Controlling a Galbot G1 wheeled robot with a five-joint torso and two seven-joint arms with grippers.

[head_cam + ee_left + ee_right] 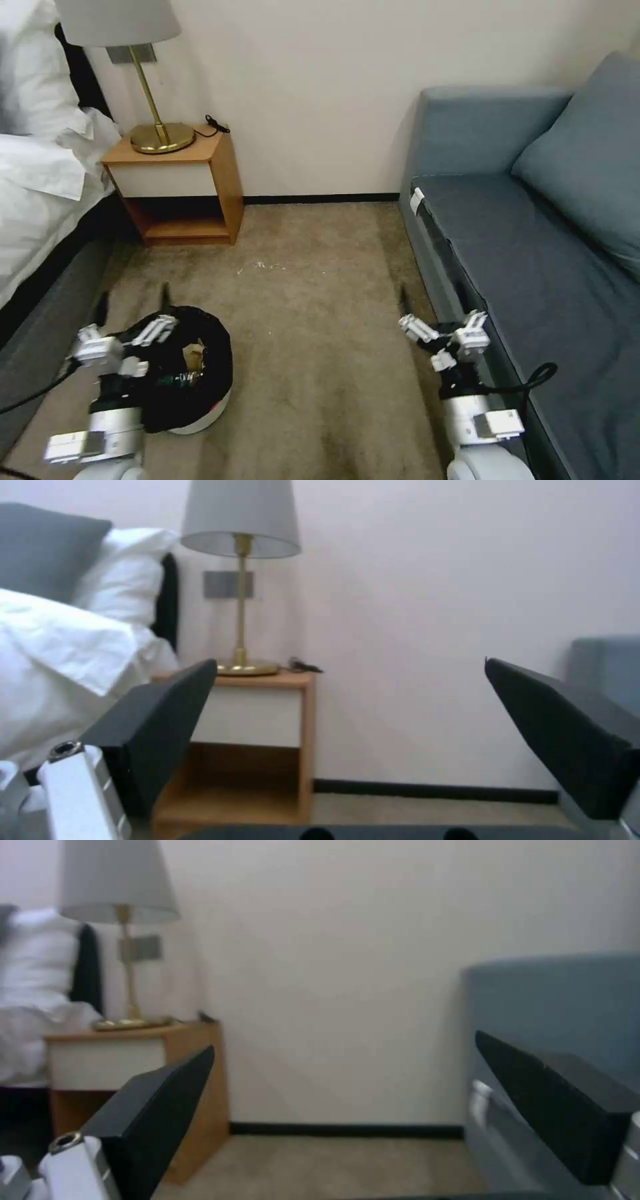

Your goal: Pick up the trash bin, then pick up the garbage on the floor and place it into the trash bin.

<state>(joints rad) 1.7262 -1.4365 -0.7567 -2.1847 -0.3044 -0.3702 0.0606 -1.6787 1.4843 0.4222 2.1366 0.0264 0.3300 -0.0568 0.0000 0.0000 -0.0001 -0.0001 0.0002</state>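
Low round white trash bin (200, 417) with black liner, lower left: light, rigid; grip rim. Left gripper (131, 308) above it and right gripper (437, 320) both spread, empty.

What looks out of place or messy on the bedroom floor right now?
Small white crumbs are scattered on the carpet in front of the nightstand. Nothing else stands out: the trash bin sits upright on the floor beside the open left hand.
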